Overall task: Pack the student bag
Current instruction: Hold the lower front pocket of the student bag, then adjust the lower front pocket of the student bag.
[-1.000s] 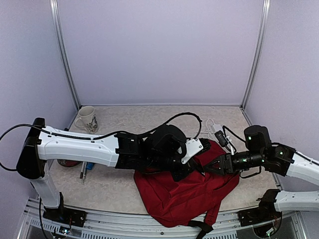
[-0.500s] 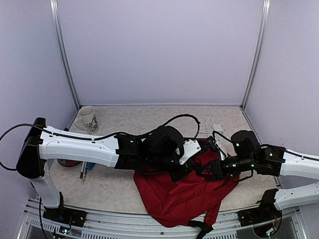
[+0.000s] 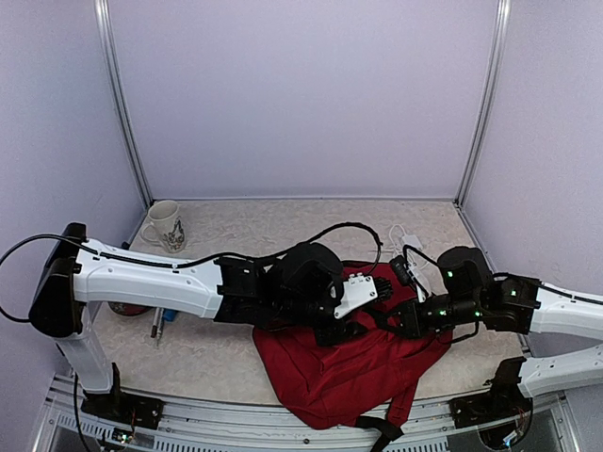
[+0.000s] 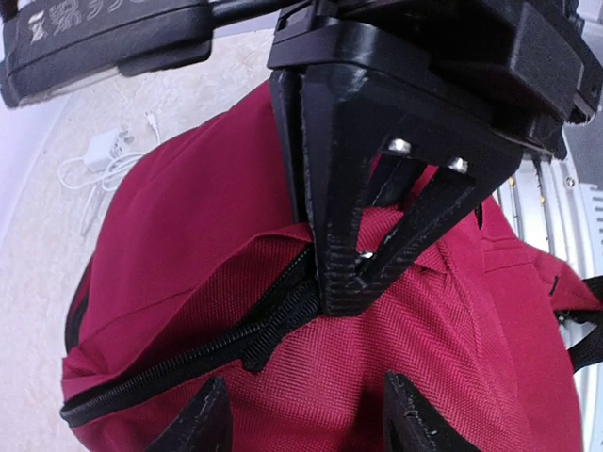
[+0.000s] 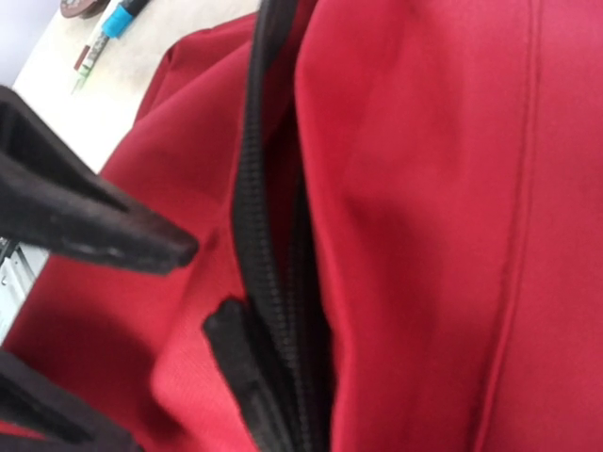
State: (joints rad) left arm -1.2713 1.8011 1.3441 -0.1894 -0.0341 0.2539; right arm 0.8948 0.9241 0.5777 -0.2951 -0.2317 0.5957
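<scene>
One student bag [image 3: 344, 377], left claw [image 4: 306, 410] parted, right claw [image 4: 344, 287] seemingly pinching it.

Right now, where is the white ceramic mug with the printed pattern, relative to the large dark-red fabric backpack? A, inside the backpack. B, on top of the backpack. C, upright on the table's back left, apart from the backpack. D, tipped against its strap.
C: the mug stands upright on the table near the back left corner, while the backpack lies at the front, right of centre, well away from it.
</scene>
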